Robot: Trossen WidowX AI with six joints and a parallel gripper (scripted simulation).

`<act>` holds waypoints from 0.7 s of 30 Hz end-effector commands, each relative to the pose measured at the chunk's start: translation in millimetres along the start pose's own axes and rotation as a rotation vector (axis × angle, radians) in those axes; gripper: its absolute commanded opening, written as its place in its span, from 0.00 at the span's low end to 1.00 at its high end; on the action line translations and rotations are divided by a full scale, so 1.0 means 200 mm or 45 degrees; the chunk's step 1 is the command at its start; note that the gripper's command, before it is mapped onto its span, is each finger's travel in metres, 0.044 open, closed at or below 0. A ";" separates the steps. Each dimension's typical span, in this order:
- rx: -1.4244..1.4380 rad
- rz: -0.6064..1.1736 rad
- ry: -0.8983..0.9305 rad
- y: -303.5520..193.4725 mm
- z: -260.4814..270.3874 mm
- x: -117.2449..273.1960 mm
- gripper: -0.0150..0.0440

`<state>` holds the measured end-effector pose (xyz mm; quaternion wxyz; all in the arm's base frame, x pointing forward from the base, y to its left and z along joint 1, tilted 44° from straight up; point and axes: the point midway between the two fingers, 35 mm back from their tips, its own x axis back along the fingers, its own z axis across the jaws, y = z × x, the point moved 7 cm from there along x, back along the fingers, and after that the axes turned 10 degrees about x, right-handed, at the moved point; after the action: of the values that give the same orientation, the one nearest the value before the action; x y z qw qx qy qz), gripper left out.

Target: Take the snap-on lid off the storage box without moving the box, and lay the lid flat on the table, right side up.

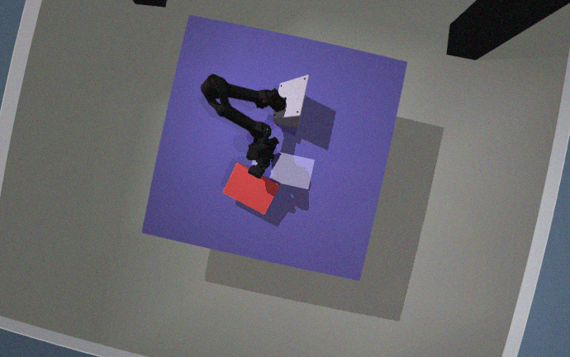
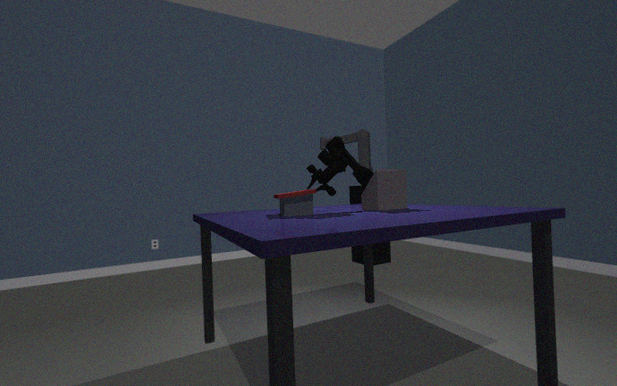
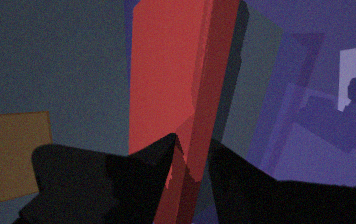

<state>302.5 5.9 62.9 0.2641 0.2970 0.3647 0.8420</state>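
The red lid (image 1: 248,191) (image 2: 293,194) (image 3: 162,75) is flat and rectangular, right side up. It lies over the grey storage box (image 2: 297,207) (image 3: 260,75) and overhangs it. The lid tilts slightly, its gripped side higher. A dark band shows under its rim in the wrist view; whether it still touches the box there I cannot tell. My gripper (image 1: 256,174) (image 2: 312,188) (image 3: 192,141) is shut on the edge of the lid nearest the arm. The box stands on the purple table (image 1: 336,230) (image 2: 409,227). From above, the lid hides the box.
A pale flat patch (image 1: 294,170) is on the table beside the lid. A light block (image 1: 296,97) (image 2: 384,189) stands by the arm's base. An orange-brown rectangle (image 3: 25,155) shows at the left of the wrist view.
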 end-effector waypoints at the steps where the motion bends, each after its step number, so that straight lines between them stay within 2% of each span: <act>1: 0.003 0.000 -0.002 0.00 0.00 0.00 0.25; 21: 0.002 0.001 -0.003 0.02 0.10 0.07 0.25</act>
<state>304.4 17.7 75.4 0.2633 0.3025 0.3681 0.8389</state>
